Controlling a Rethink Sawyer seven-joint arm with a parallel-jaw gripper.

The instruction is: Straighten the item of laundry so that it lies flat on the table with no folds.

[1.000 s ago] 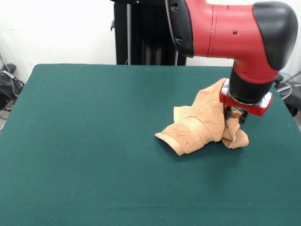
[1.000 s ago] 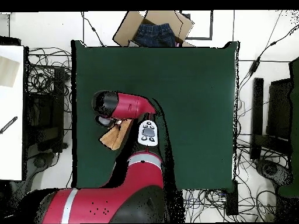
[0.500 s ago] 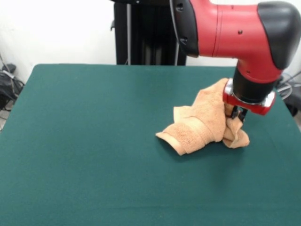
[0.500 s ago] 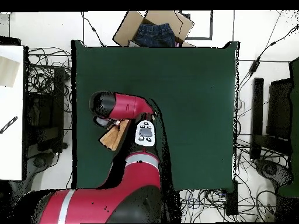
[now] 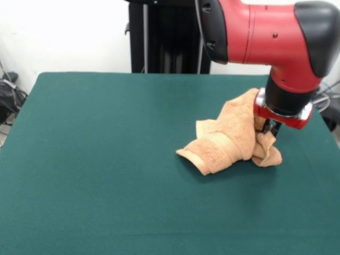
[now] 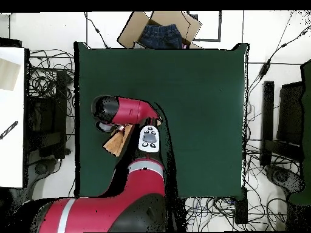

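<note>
Across the dark green desk [image 5: 106, 159], the red and black arm [image 5: 265, 32] is reaching in and bending straight down near one side edge, where the crumpled towel [image 5: 228, 141] is lying heaped. Its pincer [image 5: 270, 129] is pinching the towel's raised fold.

Over the last second the arm [image 5: 265, 37] has drifted toward the right table [image 5: 106, 159] edge in the front view, carrying the gripper [image 5: 271, 127] with it along the towel's [image 5: 228, 141] right side; the towel's raised right fold has barely shifted
</note>
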